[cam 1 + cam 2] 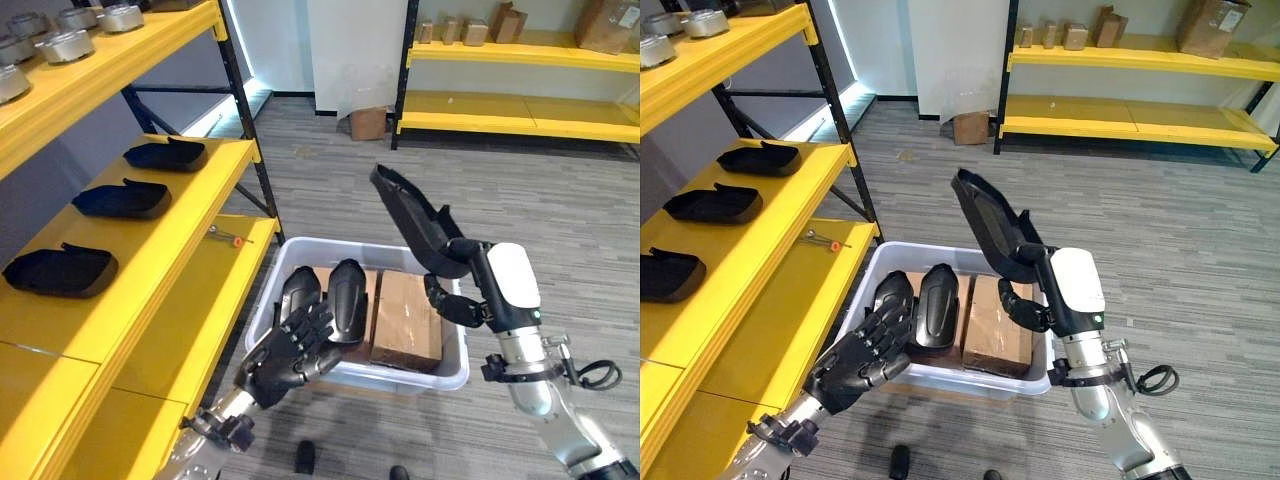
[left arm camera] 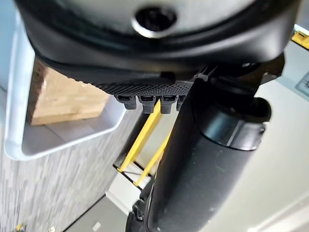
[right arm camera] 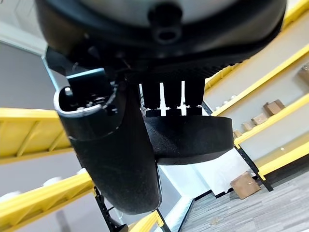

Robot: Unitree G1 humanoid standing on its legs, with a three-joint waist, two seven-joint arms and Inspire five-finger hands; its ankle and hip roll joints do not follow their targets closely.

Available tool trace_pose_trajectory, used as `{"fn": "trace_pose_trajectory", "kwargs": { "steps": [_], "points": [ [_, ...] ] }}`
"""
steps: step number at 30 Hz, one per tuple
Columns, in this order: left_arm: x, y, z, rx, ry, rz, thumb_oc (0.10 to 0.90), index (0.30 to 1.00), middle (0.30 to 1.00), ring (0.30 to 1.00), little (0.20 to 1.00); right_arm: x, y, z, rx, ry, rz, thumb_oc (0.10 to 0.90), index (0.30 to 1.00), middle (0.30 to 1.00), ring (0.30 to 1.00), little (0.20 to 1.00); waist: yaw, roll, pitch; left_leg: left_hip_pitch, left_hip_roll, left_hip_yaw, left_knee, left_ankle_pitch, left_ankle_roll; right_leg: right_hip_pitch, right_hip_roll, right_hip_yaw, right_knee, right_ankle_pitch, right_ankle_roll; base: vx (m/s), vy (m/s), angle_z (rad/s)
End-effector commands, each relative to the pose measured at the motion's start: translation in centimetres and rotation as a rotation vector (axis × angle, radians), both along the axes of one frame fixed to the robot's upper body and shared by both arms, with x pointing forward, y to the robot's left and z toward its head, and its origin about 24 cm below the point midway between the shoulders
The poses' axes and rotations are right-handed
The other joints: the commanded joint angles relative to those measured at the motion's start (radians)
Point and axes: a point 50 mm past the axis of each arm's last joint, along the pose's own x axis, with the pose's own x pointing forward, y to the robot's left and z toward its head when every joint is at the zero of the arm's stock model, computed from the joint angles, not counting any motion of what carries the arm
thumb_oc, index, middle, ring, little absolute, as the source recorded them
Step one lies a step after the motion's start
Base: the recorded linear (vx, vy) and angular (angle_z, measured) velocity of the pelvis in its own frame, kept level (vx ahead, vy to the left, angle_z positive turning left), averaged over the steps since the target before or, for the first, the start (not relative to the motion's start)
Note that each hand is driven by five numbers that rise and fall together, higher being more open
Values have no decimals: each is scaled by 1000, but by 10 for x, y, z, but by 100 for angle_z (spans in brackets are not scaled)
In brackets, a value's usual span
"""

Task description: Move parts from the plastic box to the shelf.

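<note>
My right hand [image 1: 455, 300] is shut on a long black moulded part [image 1: 410, 215], which it holds tilted in the air above the white plastic box [image 1: 400, 378]. In the right wrist view the part [image 3: 188, 137] sits clamped between the fingers and the thumb [image 3: 116, 154]. Two more black parts [image 1: 347, 295] lie on a brown cardboard pack [image 1: 408, 320] inside the box. My left hand [image 1: 290, 355] hovers open at the box's front left corner, its fingers close to the left part [image 1: 298, 290]. Three black parts [image 1: 120, 200] lie on the yellow shelf [image 1: 170, 240] to the left.
Round metal parts [image 1: 65, 45] line the top shelf level. A small red-handled tool [image 1: 228, 236] lies on the lower level beside the box. A cardboard box [image 1: 367, 122] stands on the floor at the back, next to another yellow shelf [image 1: 520, 110].
</note>
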Motion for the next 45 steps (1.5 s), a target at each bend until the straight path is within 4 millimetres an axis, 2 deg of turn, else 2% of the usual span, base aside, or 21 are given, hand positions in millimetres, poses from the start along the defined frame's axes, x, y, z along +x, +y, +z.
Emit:
{"fn": "trace_pose_trajectory", "kwargs": {
  "steps": [1,3,5,7,10,12,13,14,16,18,23,27,28,30,33,35,38,39,40,42,45],
  "points": [
    [24,8,53,36,-286,46,900,1000,1000,1000,1000,1,21,70,87,-354,171,400,300,300,300,300,43,-58,-23,66,-133,7,5,-112,62,-43,54,-26,66,-3,-46,-37,-96,23],
    [22,10,53,83,-294,62,900,1000,1000,1000,1000,0,24,72,76,-368,170,400,300,300,300,300,53,-56,-16,51,-132,22,3,-103,59,-45,54,-56,62,-5,-51,-62,-96,22],
    [22,11,55,162,-337,42,900,1000,1000,1000,1000,-1,19,73,66,-375,136,400,300,300,300,300,45,-54,-15,40,-114,112,-3,-104,46,-40,44,-113,53,-14,-50,-88,-22,38],
    [23,12,61,218,-392,33,900,1000,1000,1000,1000,-3,13,74,64,-376,110,400,300,300,300,300,37,-54,-18,26,-89,169,-1,-93,28,-39,31,-155,52,-16,-47,-77,54,111],
    [25,15,71,247,-428,56,900,1000,1000,1000,1000,-4,7,76,71,-377,93,400,300,300,300,300,22,-55,-21,24,-34,252,22,-81,7,-47,-3,-212,77,-24,-41,-82,201,118],
    [33,14,80,270,-466,82,900,1000,1000,1000,1000,-5,4,75,65,-376,64,400,300,300,300,300,-9,-57,-21,39,38,355,29,-63,-4,-61,-37,-263,110,-27,-42,-88,420,122],
    [37,15,83,276,-487,123,900,1000,1000,1000,1000,-4,5,74,61,-361,77,400,300,300,300,300,-20,-55,-20,48,69,360,31,-52,-16,-60,-52,-259,122,-30,-40,6,504,153],
    [38,15,86,260,-512,117,900,1000,1000,1000,1000,-4,6,74,52,-355,93,400,300,300,300,300,-22,-53,-17,58,72,349,34,-57,-18,-55,-61,-252,130,-37,-36,42,482,106],
    [37,15,88,254,-529,106,900,1000,1000,1000,1000,-4,7,74,59,-346,118,400,300,300,300,300,-19,-44,-20,60,67,333,35,-64,-17,-59,-72,-245,135,-36,-32,18,425,59],
    [33,20,93,262,-557,144,900,1000,1000,1000,1000,-9,12,74,73,-350,169,400,300,300,300,300,-12,-25,-26,81,42,325,21,-80,-7,-47,-107,-256,133,-29,-10,25,600,47],
    [31,30,90,333,-534,231,900,1000,1000,1000,1000,-10,27,73,109,-351,245,400,300,300,300,300,16,-22,-39,112,1,323,-2,-101,10,-21,-150,-289,113,-7,24,33,358,17],
    [28,42,86,360,-512,284,900,1000,1000,1000,1000,-14,43,78,115,-381,308,400,300,300,300,300,84,-45,-48,106,-47,305,-8,-127,47,7,-204,-365,99,25,50,11,355,32],
    [27,43,85,367,-509,269,900,1000,1000,1000,1000,-10,46,79,130,-387,305,400,300,300,300,300,118,-56,-45,105,-68,301,-8,-138,60,21,-222,-402,102,34,54,-5,233,39],
    [26,44,85,366,-507,268,900,1000,1000,1000,1000,-9,47,80,144,-385,309,400,300,300,300,300,127,-59,-45,104,-73,301,-8,-139,64,24,-228,-412,103,38,55,-11,162,49],
    [24,44,82,395,-508,254,900,1000,1000,1000,1000,-5,54,83,166,-421,317,400,300,300,300,300,166,-70,-41,103,-92,319,-5,-146,80,25,-268,-457,139,82,69,-19,155,34],
    [24,44,83,386,-517,246,900,1000,1000,1000,1000,-4,58,86,157,-448,315,400,300,300,300,300,176,-74,-40,99,-105,313,-3,-148,95,13,-280,-436,193,106,79,3,92,25],
    [29,40,85,381,-534,230,900,1000,1000,1000,1000,-4,58,86,110,-480,272,400,300,300,300,300,157,-77,-42,84,-121,258,1,-149,111,-1,-213,-347,210,64,69,38,-3,44],
    [34,37,88,363,-536,224,900,1000,1000,1000,1000,-4,55,86,36,-521,229,400,300,300,300,300,135,-80,-47,78,-132,208,1,-145,117,-17,-145,-267,198,31,55,70,-14,69],
    [36,37,89,357,-536,229,900,1000,1000,1000,1000,-5,55,86,20,-531,222,400,300,300,300,300,129,-80,-49,75,-133,198,1,-142,118,-22,-130,-252,192,28,51,89,-13,73],
    [41,35,90,357,-535,237,900,1000,1000,1000,1000,-9,52,92,-10,-563,231,400,300,300,300,300,101,-84,-52,81,-140,170,-2,-146,112,-57,-55,-196,147,4,28,91,-33,115],
    [45,28,91,361,-538,224,900,1000,1000,1000,1000,-13,51,98,-42,-587,265,400,300,300,300,300,72,-89,-46,85,-163,134,-5,-153,107,-76,5,-117,50,47,13,85,-66,44]
  ]
}}
